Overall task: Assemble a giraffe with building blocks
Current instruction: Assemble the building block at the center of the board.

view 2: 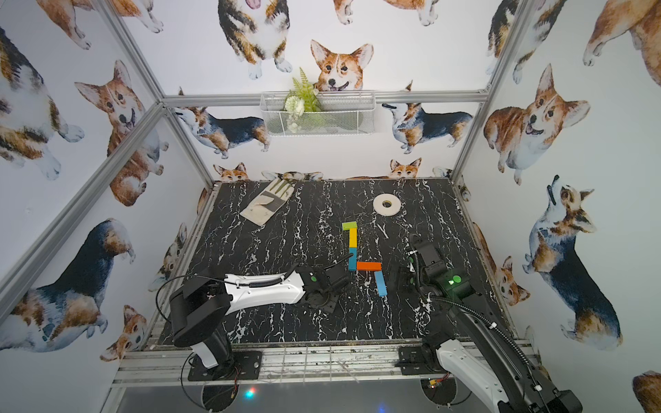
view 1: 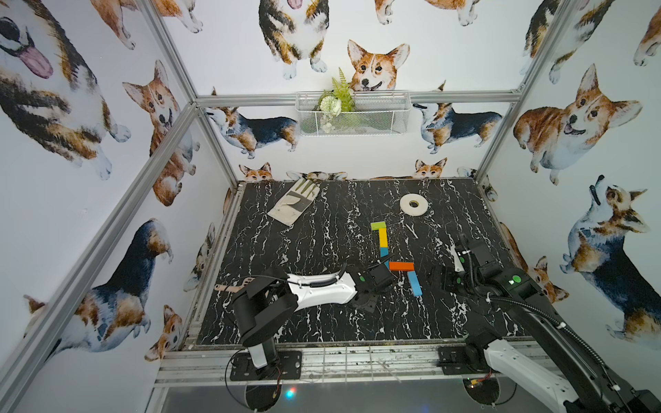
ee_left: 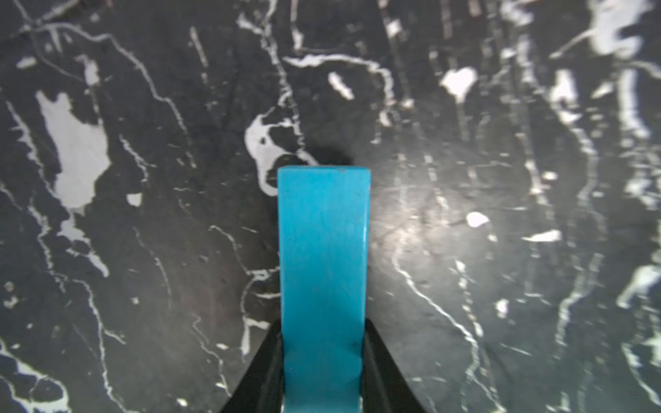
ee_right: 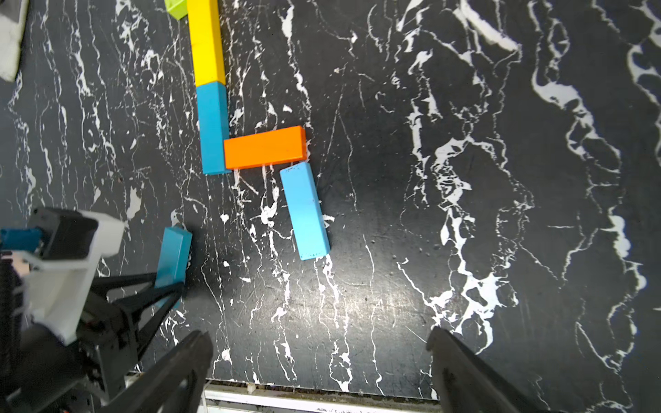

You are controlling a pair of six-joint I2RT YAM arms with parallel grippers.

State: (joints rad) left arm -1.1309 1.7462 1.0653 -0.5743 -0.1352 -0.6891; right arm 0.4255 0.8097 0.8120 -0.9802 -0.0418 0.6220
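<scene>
Clamping the left pincer (ee_left: 323,323) tight around a blue block (ee_left: 323,246), we are holding it near the tabletop (ee_left: 143,214). We are hovering the right pincer (ee_right: 318,336) spread wide, empty, the giraffe (ee_right: 264,146) lying just ahead.

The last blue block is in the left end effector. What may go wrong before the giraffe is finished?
The left end effector grips the held blue block toward one end only, so it may swing or slip.
Setting it under the orange block, it may push the loose blue neck block or the placed blue leg out of line.
</scene>
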